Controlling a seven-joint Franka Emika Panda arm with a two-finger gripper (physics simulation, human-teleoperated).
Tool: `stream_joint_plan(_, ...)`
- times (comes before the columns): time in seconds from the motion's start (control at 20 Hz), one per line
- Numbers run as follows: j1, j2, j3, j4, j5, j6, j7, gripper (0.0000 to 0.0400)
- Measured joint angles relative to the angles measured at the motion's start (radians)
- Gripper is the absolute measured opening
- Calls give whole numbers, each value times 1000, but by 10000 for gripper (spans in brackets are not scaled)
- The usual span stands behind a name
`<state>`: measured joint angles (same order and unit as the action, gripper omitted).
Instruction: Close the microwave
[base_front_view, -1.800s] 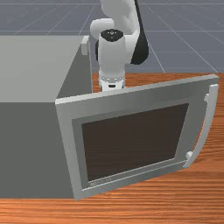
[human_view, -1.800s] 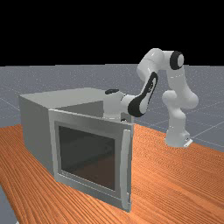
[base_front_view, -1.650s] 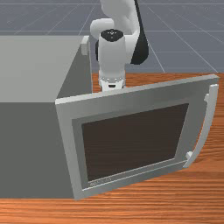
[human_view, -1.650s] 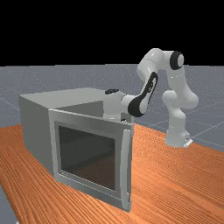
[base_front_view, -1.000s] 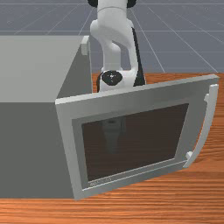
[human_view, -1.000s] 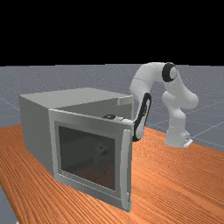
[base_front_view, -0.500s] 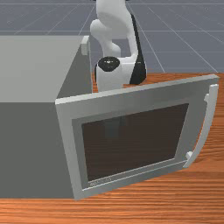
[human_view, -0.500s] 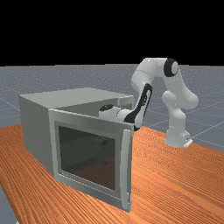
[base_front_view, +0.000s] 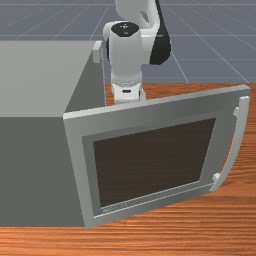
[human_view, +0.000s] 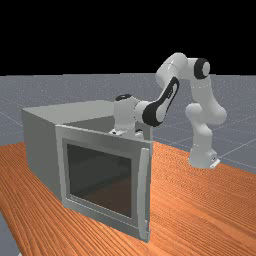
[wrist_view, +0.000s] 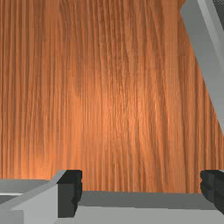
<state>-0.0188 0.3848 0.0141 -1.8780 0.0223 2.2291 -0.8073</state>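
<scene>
The grey microwave (base_front_view: 37, 75) has its door (base_front_view: 72, 150) swung wide open, with the curved handle (base_front_view: 239, 140) at the front view's right. Behind the door's top edge, on its inner side, my gripper (base_front_view: 127, 94) points down, its lower part hidden by the door. In the far view the gripper (human_view: 125, 132) is also above and behind the door (human_view: 100, 135), beside the microwave body (human_view: 40, 145). The wrist view has the gripper (wrist_view: 142, 191) open, nothing held between its fingers, over a grey panel (wrist_view: 140, 214); I cannot tell which microwave part that is.
Bare wooden table (wrist_view: 109, 96) lies under the hand. A second grey slab (wrist_view: 203, 48) slants close by in the wrist view. A pale block (base_front_view: 97, 52) is at the microwave's rear upper corner, close to the hand.
My hand went down behind the door, then rose again, and now stands slightly higher than at first, with its wrist a little turned. Door and microwave have not moved.
</scene>
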Motion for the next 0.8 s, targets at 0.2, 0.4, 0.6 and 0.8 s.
stream_joint_plan(0.2,0,-47,-1,51,-1,-107,6,400)
stream_joint_plan(0.4,0,-78,0,62,-1,-134,4,400)
stream_joint_plan(0.6,0,-103,0,85,-1,-175,5,400)
stream_joint_plan(0.8,-19,-106,15,116,79,-223,-37,400)
